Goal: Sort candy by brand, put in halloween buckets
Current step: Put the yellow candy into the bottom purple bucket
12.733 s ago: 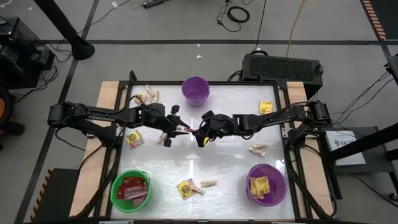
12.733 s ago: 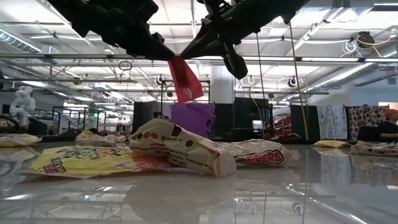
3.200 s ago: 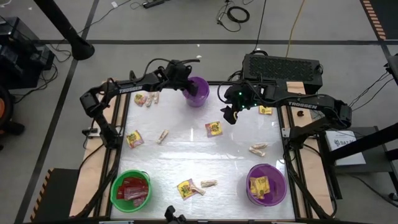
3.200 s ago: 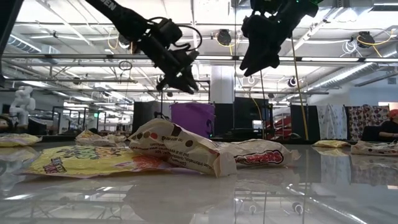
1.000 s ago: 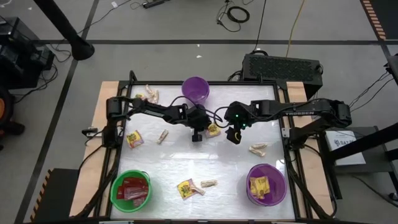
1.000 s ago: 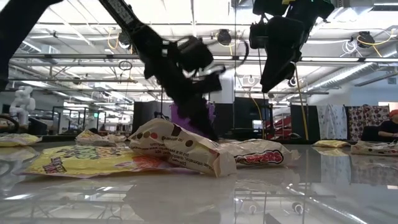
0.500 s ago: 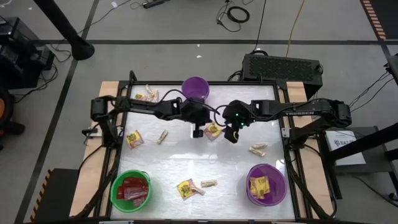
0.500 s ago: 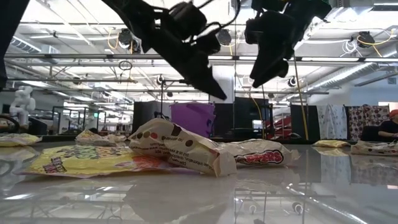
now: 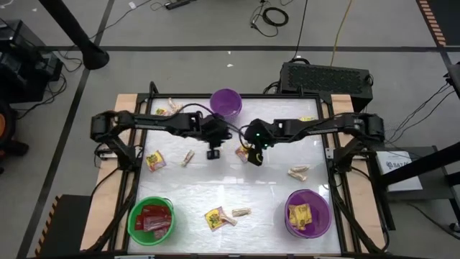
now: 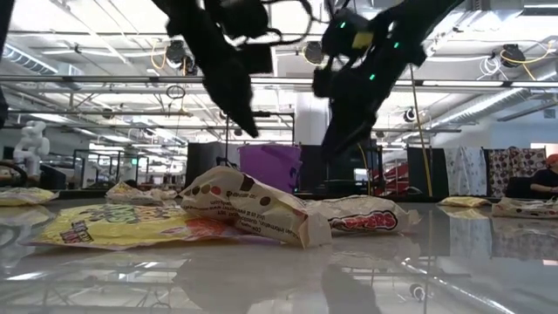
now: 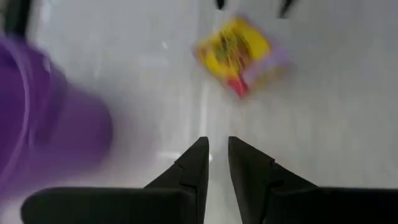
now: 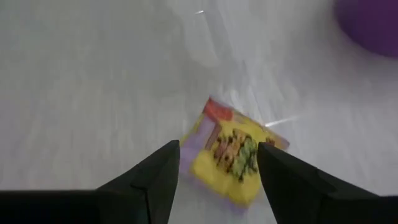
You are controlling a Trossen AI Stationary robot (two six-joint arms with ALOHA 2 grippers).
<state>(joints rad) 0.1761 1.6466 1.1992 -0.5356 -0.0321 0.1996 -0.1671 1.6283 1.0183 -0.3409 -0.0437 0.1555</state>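
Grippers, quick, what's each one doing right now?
Left gripper: slightly open, empty.
Right gripper: open, empty, over a yellow candy packet.

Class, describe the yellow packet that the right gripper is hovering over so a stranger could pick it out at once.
Start at the purple bucket at the table's far edge and come a little toward the table's middle. The yellow packet lies flat there, alone, under the open right gripper. Unlike the other yellow packets, it sits between the two grippers.

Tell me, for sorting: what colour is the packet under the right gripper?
Yellow packet, red corner; clearest in right wrist view.
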